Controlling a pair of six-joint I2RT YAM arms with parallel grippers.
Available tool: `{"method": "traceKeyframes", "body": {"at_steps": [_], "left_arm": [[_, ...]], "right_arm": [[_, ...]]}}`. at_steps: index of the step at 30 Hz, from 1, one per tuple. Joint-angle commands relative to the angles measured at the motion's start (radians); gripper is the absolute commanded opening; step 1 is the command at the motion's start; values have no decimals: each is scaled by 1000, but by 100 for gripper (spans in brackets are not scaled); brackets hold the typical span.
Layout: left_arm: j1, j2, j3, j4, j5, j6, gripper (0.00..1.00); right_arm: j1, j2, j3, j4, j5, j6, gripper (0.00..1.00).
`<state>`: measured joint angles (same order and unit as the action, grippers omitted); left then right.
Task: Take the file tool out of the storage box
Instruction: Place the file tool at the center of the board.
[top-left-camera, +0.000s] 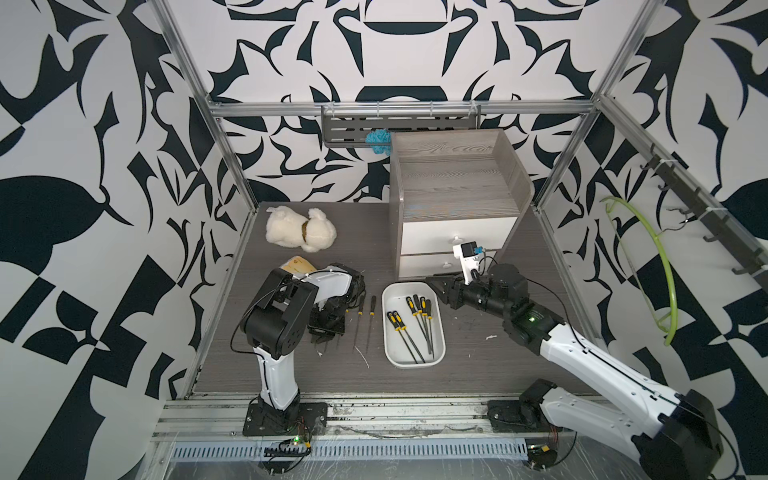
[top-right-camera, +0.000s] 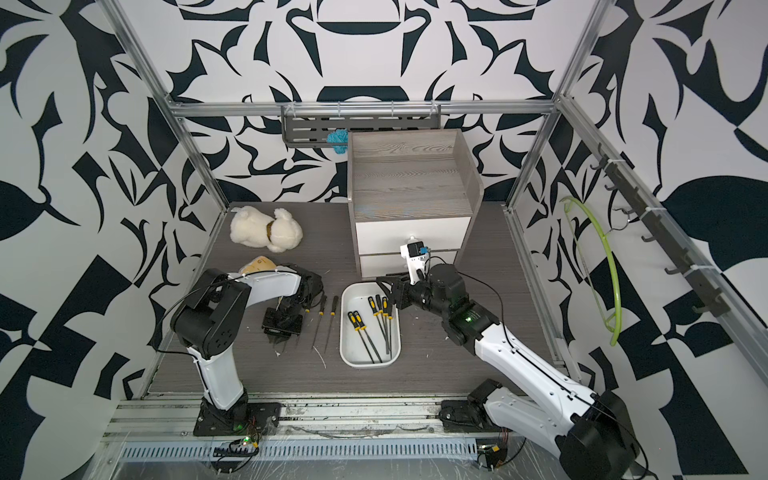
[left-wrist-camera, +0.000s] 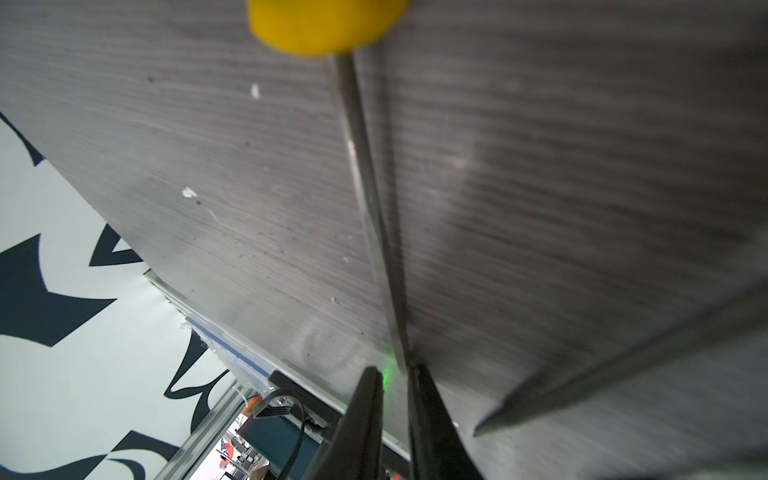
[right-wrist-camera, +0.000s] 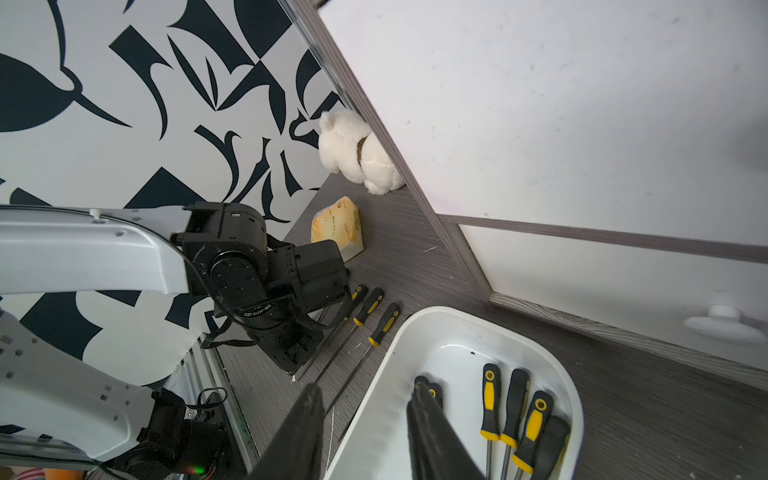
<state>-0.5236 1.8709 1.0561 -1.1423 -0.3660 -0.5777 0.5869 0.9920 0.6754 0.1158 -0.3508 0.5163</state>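
Observation:
The storage box (top-left-camera: 400, 354) is a shallow white tray in the middle of the table, seen also in the right wrist view (right-wrist-camera: 451, 353). Several file tools (top-left-camera: 419, 311) with black-and-yellow handles lie inside it. Two files (top-left-camera: 371, 316) lie side by side on the table to its left. A third file (left-wrist-camera: 365, 187) lies under my left gripper (left-wrist-camera: 395, 370), whose jaws stand a narrow gap apart, with the blade's tip against one finger. My right gripper (right-wrist-camera: 365, 388) hangs open over the tray's far right corner, with nothing held.
A grey wood-grain cabinet (top-left-camera: 453, 232) with two white drawers stands just behind the tray. A white plush toy (top-left-camera: 299, 228) and a yellow packet (top-left-camera: 297, 266) lie at the back left. A green hanger (top-left-camera: 660, 257) hangs on the right wall.

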Motion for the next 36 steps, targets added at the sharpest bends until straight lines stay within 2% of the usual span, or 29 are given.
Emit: {"method": "traceKeyframes", "body": {"at_steps": [1, 6, 9, 12, 16, 19, 22, 26, 30, 34, 36], "left_arm": [[2, -42, 19, -25, -21, -23, 18], [-28, -142, 95, -130, -68, -72, 20], [-89, -195, 172, -163, -86, -91, 27], [-155, -231, 253, -122, -53, -46, 30], [-263, -323, 302, 81, 145, 36, 34], [-290, -388, 268, 268, 242, -5, 43], [-303, -384, 223, 431, 340, -41, 45], [-384, -274, 236, 476, 266, -68, 49], [-434, -199, 200, 556, 144, -112, 49], [-437, -137, 168, 649, 108, -153, 47], [-437, -96, 165, 700, 131, -162, 44]], "right_arm": [[4, -8, 12, 12, 4, -2, 38], [5, 11, 21, -2, 5, -5, 38], [4, 16, 26, -7, 3, -9, 38], [4, 16, 28, -21, 7, -20, 38], [5, -10, 41, -104, 28, -59, 38], [4, -66, 30, -162, 106, -73, 37], [5, -117, 6, -187, 165, -88, 37], [5, -165, -21, -208, 182, -90, 37], [5, -199, -37, -213, 193, -95, 36], [4, -222, -57, -214, 194, -97, 36], [3, -230, -64, -213, 194, -94, 36]]}}
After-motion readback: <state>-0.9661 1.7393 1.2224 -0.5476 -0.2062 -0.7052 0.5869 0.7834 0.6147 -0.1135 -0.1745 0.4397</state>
